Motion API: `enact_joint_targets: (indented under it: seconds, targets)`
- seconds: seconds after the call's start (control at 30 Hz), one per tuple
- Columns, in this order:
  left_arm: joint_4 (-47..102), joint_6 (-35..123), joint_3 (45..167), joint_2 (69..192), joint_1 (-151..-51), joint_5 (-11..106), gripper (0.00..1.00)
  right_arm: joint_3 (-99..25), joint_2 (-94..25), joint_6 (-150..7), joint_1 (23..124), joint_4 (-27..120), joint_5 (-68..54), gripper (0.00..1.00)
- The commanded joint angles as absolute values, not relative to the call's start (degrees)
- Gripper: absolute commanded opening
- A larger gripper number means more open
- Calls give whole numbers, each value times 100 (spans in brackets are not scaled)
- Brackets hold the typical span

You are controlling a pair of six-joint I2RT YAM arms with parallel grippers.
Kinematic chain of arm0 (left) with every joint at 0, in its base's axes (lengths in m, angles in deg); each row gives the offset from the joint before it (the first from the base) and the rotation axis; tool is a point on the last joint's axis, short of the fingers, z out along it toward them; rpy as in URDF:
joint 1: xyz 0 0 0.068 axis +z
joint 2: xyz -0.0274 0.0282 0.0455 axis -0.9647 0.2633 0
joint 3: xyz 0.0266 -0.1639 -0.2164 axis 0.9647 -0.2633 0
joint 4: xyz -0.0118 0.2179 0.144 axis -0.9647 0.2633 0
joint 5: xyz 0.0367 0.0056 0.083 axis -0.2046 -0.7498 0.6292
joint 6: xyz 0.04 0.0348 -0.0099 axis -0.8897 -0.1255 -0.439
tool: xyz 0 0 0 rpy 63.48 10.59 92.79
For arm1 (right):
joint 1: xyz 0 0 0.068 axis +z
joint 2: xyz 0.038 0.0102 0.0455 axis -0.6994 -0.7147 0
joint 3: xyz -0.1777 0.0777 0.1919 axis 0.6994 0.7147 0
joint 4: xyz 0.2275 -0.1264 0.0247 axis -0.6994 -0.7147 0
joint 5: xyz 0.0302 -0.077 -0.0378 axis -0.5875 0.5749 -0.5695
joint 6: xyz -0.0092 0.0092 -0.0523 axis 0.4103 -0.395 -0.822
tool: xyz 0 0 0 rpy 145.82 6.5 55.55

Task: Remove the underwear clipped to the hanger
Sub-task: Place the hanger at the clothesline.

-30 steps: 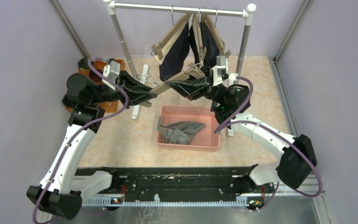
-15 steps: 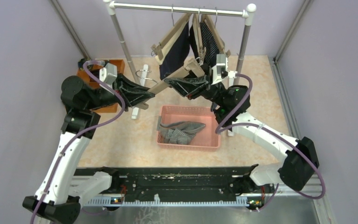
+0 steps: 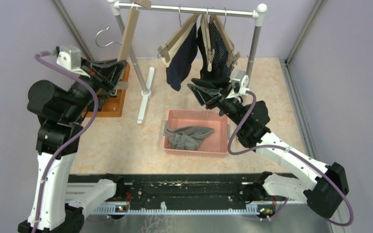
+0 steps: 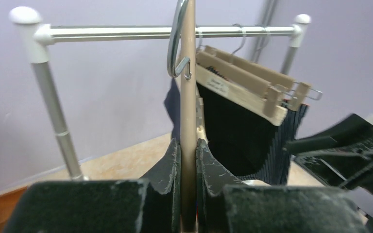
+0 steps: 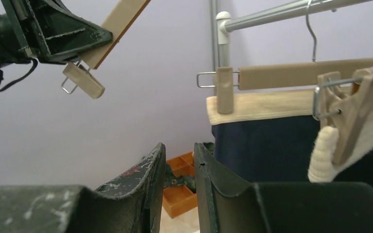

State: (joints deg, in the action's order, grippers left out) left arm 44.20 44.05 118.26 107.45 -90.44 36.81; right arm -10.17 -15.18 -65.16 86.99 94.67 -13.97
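Note:
My left gripper [image 3: 114,77] is shut on the bar of an empty wooden clip hanger [image 3: 128,34], which it holds upright left of the rack post. The left wrist view shows the bar [image 4: 188,87] pinched between its jaws [image 4: 188,145]. My right gripper [image 3: 196,93] is open by a narrow gap and empty [image 5: 179,148], just below the hung clothes. Plain navy underwear [image 3: 182,56] [image 5: 272,145], black underwear [image 4: 233,131] and navy white-striped underwear [image 3: 218,46] stay clipped to hangers on the rail [image 3: 189,8]. Grey-white striped underwear [image 3: 189,136] lies in the pink basket [image 3: 194,151].
The rack's left post and foot [image 3: 143,104] stand between the arms. An orange compartment tray [image 3: 119,102] [image 5: 184,189] with dark cloth bundles sits at the far left on the floor. Purple walls close in both sides and the back.
My right gripper let go of the hanger's end. My left arm swung the empty hanger up and to the far left, from lying across to upright. The right gripper moved slightly right and down.

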Motion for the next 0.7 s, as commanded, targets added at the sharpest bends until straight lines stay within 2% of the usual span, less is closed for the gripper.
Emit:
enact_joint_targets:
  seconds: [0.0, 0.47, 0.67]
  targets:
    - [5165, 4199, 12178, 10986, -9038, 4409, 0, -857, -1126, -6881, 8710, 9327, -844, 28]
    - [6497, 4053, 12065, 10933, -9044, 4789, 0, -619, -1009, -6796, 8710, 9482, -573, 28]
    - [6645, 3987, 12198, 11453, -9039, 4857, 0, -527, -884, -6783, 8710, 9566, -560, 28]
